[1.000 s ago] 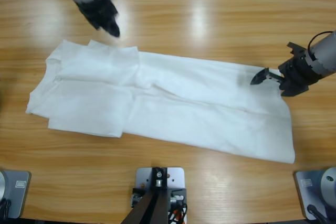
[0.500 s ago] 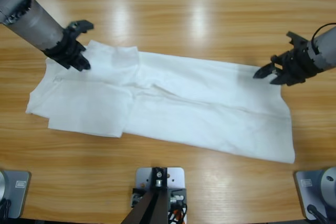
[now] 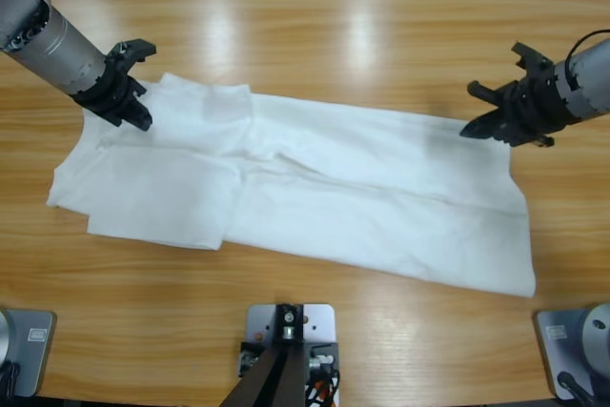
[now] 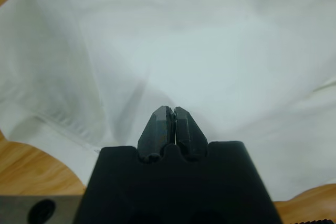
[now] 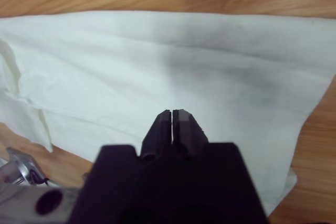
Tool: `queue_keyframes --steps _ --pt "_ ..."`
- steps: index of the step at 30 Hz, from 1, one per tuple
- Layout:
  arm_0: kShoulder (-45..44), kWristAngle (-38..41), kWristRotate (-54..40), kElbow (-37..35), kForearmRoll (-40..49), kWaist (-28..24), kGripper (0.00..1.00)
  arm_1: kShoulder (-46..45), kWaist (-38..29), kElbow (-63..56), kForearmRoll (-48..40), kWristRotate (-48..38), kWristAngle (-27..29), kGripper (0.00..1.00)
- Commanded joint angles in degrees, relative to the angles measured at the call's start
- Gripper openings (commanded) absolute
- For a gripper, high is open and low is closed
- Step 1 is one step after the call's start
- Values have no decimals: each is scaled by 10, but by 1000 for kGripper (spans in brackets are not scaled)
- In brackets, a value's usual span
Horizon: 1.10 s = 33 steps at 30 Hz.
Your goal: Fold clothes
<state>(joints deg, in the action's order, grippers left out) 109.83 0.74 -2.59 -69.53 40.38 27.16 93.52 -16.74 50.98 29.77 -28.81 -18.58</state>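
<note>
Risk I see: both jaw pairs closed, empty; left gripper [image 3: 136,111] and right gripper [image 3: 479,111] could snag the T-shirt [image 3: 315,193], undoing folds.

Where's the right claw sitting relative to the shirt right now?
In the high view the right claw is at the T-shirt's far right end, at its upper corner, held above the cloth.

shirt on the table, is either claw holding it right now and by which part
Neither. Both wrist views show shut jaws with no cloth between them. The left claw sits over the shirt at its sleeve end, the right claw at the opposite end.
</note>
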Motion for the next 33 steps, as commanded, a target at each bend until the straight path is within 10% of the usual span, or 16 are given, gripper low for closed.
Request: queue_keyframes --steps 1,23,28,33 --pt "47 -7 17 32 -25 -18 0 33 -5 -24 -14 7 -6 0" --pt "38 -7 35 39 -44 12 0 105 -123 43 -219 4 -168 12" --pt "34 -7 42 40 -44 24 0 172 -152 123 -228 -7 -177 810" --pt "32 -4 42 38 -44 24 0 224 -161 199 -226 -16 -176 1000"
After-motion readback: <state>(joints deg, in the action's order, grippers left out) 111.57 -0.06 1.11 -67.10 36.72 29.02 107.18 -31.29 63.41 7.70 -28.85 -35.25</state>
